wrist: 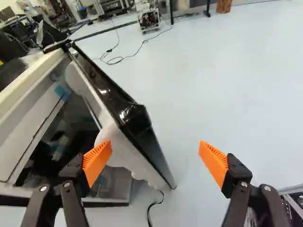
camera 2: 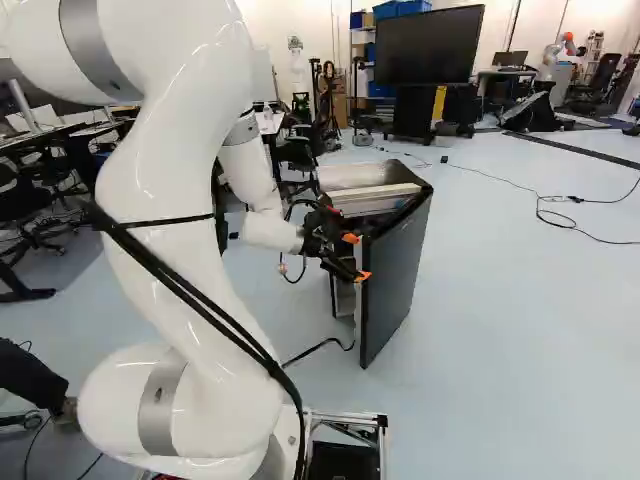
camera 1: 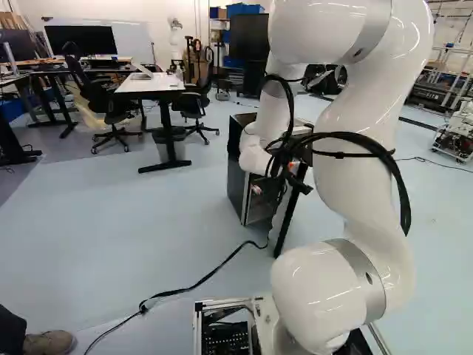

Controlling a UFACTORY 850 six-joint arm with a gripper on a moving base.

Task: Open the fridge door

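pale blue floor [camera 2: 520, 320] runs under the fridge [camera 2: 352, 178], with a desk [camera 1: 151, 83] and a large screen [camera 2: 430, 45] beyond. the fridge door [camera 2: 393, 290] stands ajar; the gripper [camera 2: 356, 257] is open, its 2 fingers apart near the door's edge. the arm [camera 2: 180, 150] partly hides the fridge in the left base view; its dark inside is unclear.

At the lower right of the right base view, there is room to pass above the floor [camera 2: 530, 350]. The partly open fridge door [camera 2: 395, 285], right of centre, blocks the way across; its edge stands between the tool's [camera 2: 357, 257] spread fingers. A cable [camera 1: 199, 283] crosses the left base view's lower middle.
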